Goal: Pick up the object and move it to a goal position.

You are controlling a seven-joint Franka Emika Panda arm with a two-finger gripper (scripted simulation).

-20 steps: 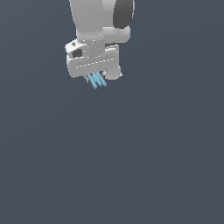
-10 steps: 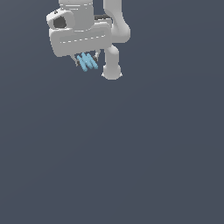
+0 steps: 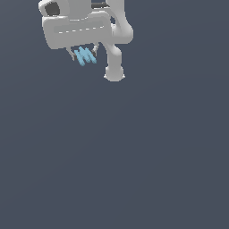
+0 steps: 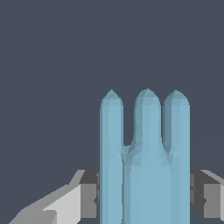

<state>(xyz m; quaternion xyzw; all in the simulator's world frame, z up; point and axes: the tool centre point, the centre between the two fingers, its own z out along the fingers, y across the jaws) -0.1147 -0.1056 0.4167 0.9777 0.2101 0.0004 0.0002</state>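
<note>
The white gripper (image 3: 83,55) clamps its grey fingers (image 4: 87,194) wide apart against both sides of the tiny light-blue three-pronged object (image 4: 144,162).

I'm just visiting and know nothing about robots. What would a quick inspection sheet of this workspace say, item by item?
Surface: only a plain dark grey-blue backdrop; no table edge or markings seen.
Job's things: the light-blue three-pronged object sits between the gripper's fingers; the wrist view shows its three rounded prongs pointing away from the camera. No goal marker seen.
Clutter: nothing seen.
Grippers: the white gripper is shut on the object, with a grey finger against each side of it.
Cables: nothing seen.
Surroundings: the white robot arm at the top of the exterior view, its base to the exterior view's right of the gripper; nothing else seen.
</note>
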